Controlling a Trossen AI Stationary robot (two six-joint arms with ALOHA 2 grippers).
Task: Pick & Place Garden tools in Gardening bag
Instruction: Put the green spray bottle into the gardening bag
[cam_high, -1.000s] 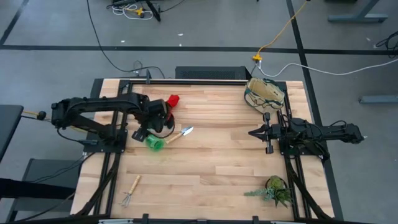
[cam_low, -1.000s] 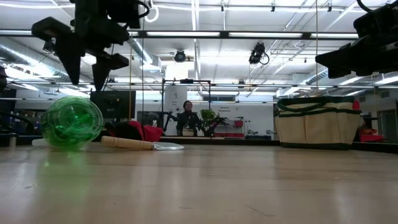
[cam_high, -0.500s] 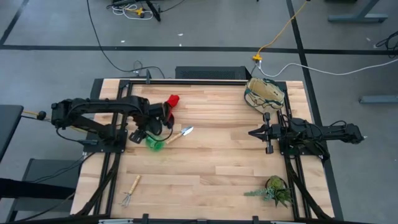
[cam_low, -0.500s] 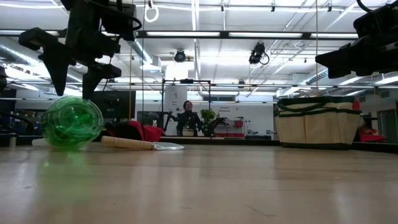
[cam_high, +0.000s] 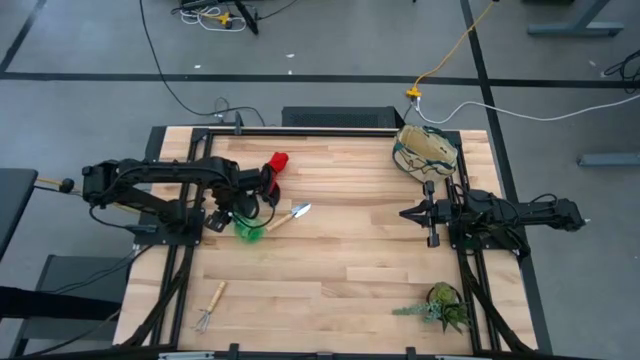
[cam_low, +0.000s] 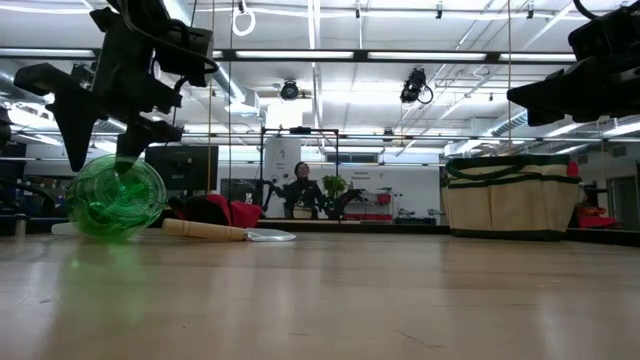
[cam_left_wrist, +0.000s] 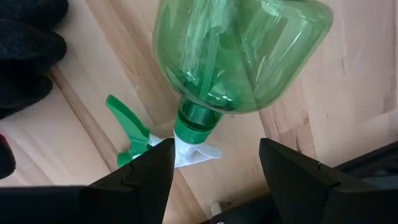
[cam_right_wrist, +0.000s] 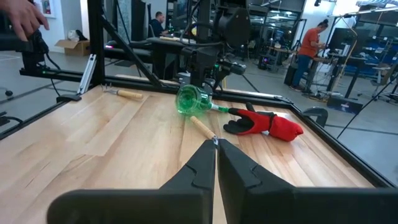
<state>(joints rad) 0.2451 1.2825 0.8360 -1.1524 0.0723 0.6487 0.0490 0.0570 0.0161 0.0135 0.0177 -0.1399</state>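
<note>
A green plastic spray bottle (cam_high: 247, 230) lies on its side on the table's left half, and it also shows in the low view (cam_low: 114, 196). My left gripper (cam_left_wrist: 214, 165) is open just above it. Its fingers stand on either side of the bottle's neck (cam_left_wrist: 196, 119) and white-green spray head (cam_left_wrist: 134, 135), apart from them. A wooden-handled trowel (cam_high: 288, 216) lies beside the bottle. A red-and-black glove (cam_high: 271, 168) lies just beyond it. A little rake (cam_high: 210, 306) lies near the front left. My right gripper (cam_high: 408, 214) is shut and empty, near the beige-and-green bag (cam_high: 426, 148).
A leafy green plant (cam_high: 441, 305) stands at the near right. The bag stands at the far right corner, upright in the low view (cam_low: 510, 195). Bare wood (cam_high: 350, 260) lies across the middle between the arms. People stand in the room beyond the table.
My left gripper has gone down and toward the table's left edge, from above the bottle's body to over its neck end, and has stayed open. The bottle, the trowel and the glove have kept their places.
</note>
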